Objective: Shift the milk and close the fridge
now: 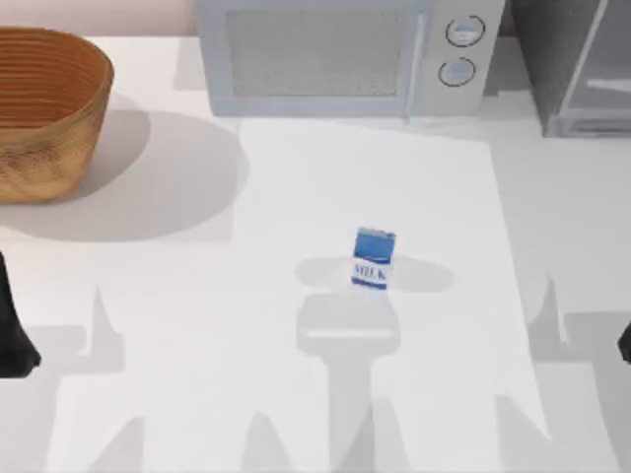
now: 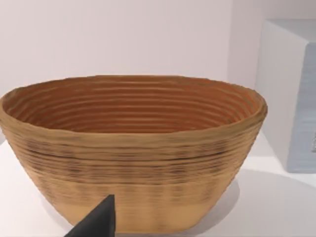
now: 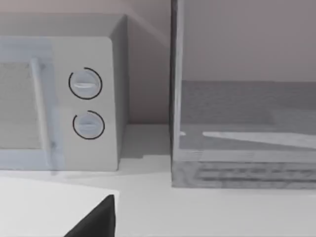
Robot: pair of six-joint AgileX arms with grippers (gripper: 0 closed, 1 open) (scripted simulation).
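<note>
The milk, a small blue-and-white carton, stands upright near the middle of the table on a white mat. At the back right corner is the fridge, a large grey cabinet; the right wrist view shows its pale frame and grey glassy front. Whether its door is open cannot be told. My left gripper is parked at the left table edge, far from the milk. Parked at the right edge, my right gripper is also well away from the carton.
A pale microwave with two round knobs stands at the back centre, just left of the fridge. A woven wicker basket sits at the back left and shows close up in the left wrist view.
</note>
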